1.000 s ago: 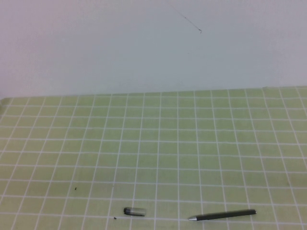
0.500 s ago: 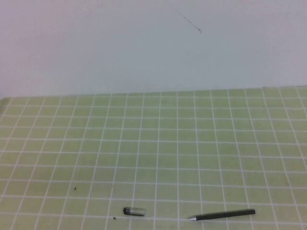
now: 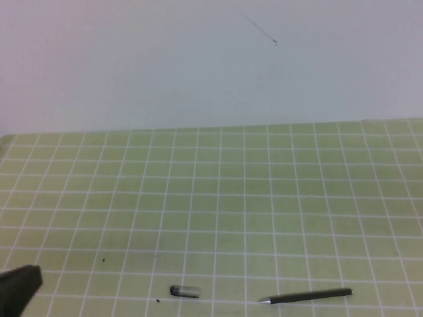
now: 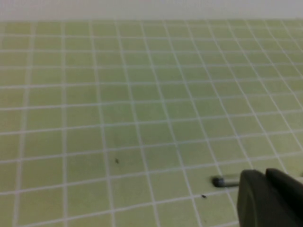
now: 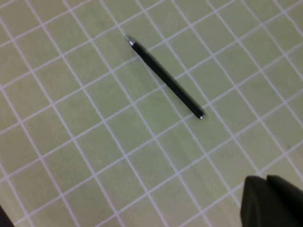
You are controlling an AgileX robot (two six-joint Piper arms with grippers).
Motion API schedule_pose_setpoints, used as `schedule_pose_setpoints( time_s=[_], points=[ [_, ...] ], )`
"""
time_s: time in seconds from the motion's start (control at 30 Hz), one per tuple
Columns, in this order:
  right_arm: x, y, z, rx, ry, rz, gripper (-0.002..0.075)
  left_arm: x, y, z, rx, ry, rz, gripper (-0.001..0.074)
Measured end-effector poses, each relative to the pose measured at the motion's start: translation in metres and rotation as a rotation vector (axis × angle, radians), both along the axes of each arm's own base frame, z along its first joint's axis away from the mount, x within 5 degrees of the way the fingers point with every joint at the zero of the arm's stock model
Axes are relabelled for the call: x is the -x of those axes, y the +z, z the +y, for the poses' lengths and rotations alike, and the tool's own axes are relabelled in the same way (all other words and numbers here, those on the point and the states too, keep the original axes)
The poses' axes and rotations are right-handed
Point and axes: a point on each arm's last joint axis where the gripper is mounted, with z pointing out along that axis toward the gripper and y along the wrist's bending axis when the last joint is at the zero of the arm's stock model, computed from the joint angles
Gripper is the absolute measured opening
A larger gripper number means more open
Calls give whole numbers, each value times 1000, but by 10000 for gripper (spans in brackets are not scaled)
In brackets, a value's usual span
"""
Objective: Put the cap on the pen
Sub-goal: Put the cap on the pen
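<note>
Pen (image 3: 306, 296) lying uncapped on green grid mat (image 3: 264, 198) near front edge, right of centre, silver tip pointing toward cap (image 3: 185, 291). Cap lying on its side near same edge, apart from pen, dark end facing away from it. No brand or writing legible on either. Left gripper (image 3: 18, 287) hovering at front-left corner of mat, fingers clenched, holding nothing. Right gripper (image 5: 272, 201) hanging above mat near pen, fingers clenched, empty.

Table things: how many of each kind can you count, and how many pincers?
Pen: 1
Cap: 1
Left pincer, shut, at the front-left corner: 1
Right pincer, shut, over the mat by the pen: 1
Total: 4
</note>
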Motion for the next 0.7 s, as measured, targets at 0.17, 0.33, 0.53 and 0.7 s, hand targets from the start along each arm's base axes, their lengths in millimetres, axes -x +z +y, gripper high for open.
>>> schedule_pose_setpoints(
  time_s=[0.17,0.33,0.53,0.7],
  points=[
    [-34,-8,17,71,138,37,-3,-8,-5,-12,47,-121,72,0],
    [-60,-33,42,227,295,103,-2,-11,-8,-16,53,-170,101,0],
    [-81,-76,81,409,448,92,53,-11,-8,-17,41,-186,93,0],
    [-86,-104,109,479,533,83,268,-11,-8,-16,33,-186,84,0]
  ],
)
